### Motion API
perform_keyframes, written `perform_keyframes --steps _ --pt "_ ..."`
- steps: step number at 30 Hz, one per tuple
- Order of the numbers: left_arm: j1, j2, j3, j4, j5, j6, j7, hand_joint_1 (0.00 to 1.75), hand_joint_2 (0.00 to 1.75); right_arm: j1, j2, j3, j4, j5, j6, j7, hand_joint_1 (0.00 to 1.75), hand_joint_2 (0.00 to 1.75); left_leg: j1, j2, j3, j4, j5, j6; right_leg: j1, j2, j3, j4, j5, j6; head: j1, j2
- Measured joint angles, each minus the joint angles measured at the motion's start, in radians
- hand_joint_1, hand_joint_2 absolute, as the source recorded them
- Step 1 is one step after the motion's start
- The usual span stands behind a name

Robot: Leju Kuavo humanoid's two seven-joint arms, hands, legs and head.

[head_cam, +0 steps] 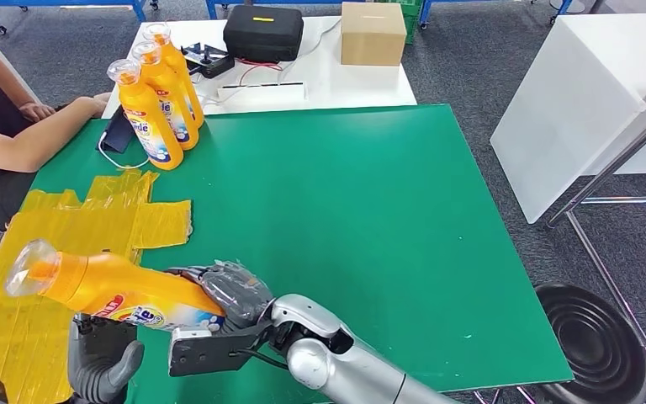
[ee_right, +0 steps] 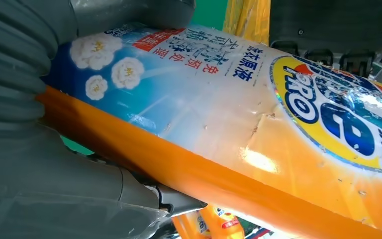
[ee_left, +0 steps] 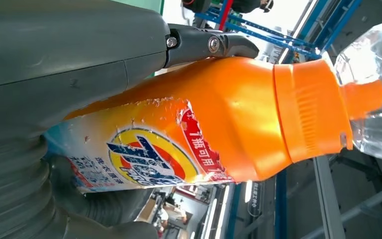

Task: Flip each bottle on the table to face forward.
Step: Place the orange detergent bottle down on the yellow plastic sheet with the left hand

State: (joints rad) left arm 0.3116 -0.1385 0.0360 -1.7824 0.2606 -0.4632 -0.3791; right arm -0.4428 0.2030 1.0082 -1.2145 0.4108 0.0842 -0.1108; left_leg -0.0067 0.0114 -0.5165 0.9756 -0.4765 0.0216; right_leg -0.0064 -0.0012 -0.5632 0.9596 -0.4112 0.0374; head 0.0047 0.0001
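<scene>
In the lower left of the head view I see my right hand (head_cam: 229,295) wrapped around the bottom end of an orange bottle (head_cam: 118,290), with its fingers closed tight on it. The bottle lies almost flat in the air, with its clear cap (head_cam: 27,268) pointing to the left edge of the frame and tipped a little up. My left hand (head_cam: 101,358) sits right under the bottle at the bottom edge of the frame. In the left wrist view a dark finger (ee_left: 214,45) of that hand presses on the orange side and the thick grey thumb lies along the bottle, but that hand is open and does not grip it. In that view the label with the round blue and yellow mark faces the camera. The right wrist view shows the other part of the label with white flowers, very close up. The bottle hangs over the yellow sheet (head_cam: 92,223) that lies on the left part of the green table (head_cam: 370,219). In the upper left of the head view three more orange bottles (head_cam: 158,97) stand up in a row near the far corner of the green table. A person's arm (head_cam: 38,130) rests at the left edge. Behind the green table, on a white table (head_cam: 320,80), I see a black case (head_cam: 262,32) and a brown box (head_cam: 373,34).
</scene>
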Motion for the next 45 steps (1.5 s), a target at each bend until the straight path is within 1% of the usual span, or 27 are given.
perform_keyframes --steps 6,18,31,35,39,45 --pt "0.004 0.006 0.007 0.011 0.030 -0.019 0.014 0.00 1.75 -0.012 0.010 0.021 0.016 0.000 0.015 -0.011 1.75 1.75 0.000 0.000 0.000 0.000 0.000 0.000 0.000 0.000 0.000 0.000 0.000 0.000 0.000 0.000" --pt "0.019 0.008 0.028 0.021 0.009 -0.027 0.021 0.00 1.75 -0.042 0.029 0.099 0.029 -0.014 0.089 -0.045 1.75 1.75 0.000 0.000 0.000 0.000 0.000 0.000 0.000 0.000 0.000 0.000 0.000 0.000 0.000 0.000" --pt "0.030 0.008 0.043 0.021 0.005 -0.033 0.021 0.00 1.75 -0.054 0.029 0.122 0.032 -0.017 0.094 -0.049 1.75 1.75 0.000 0.000 0.000 0.000 0.000 0.000 0.000 0.000 0.000 0.000 0.000 0.000 0.000 0.000" --pt "0.032 0.007 0.045 0.021 -0.001 -0.033 0.017 1.75 1.75 -0.056 0.029 0.125 0.034 -0.021 0.096 -0.050 1.75 1.75 0.000 0.000 0.000 0.000 0.000 0.000 0.000 0.000 0.000 0.000 0.000 0.000 0.000 0.000" --pt "0.032 0.006 0.049 0.021 -0.013 -0.038 -0.006 1.75 1.75 -0.059 0.029 0.129 0.040 -0.025 0.096 -0.051 1.75 1.75 0.000 0.000 0.000 0.000 0.000 0.000 0.000 0.000 0.000 0.000 0.000 0.000 0.000 0.000" --pt "0.032 0.005 0.051 0.021 -0.019 -0.041 -0.012 1.75 1.75 -0.059 0.029 0.131 0.042 -0.027 0.096 -0.053 1.75 1.75 0.000 0.000 0.000 0.000 0.000 0.000 0.000 0.000 0.000 0.000 0.000 0.000 0.000 0.000"
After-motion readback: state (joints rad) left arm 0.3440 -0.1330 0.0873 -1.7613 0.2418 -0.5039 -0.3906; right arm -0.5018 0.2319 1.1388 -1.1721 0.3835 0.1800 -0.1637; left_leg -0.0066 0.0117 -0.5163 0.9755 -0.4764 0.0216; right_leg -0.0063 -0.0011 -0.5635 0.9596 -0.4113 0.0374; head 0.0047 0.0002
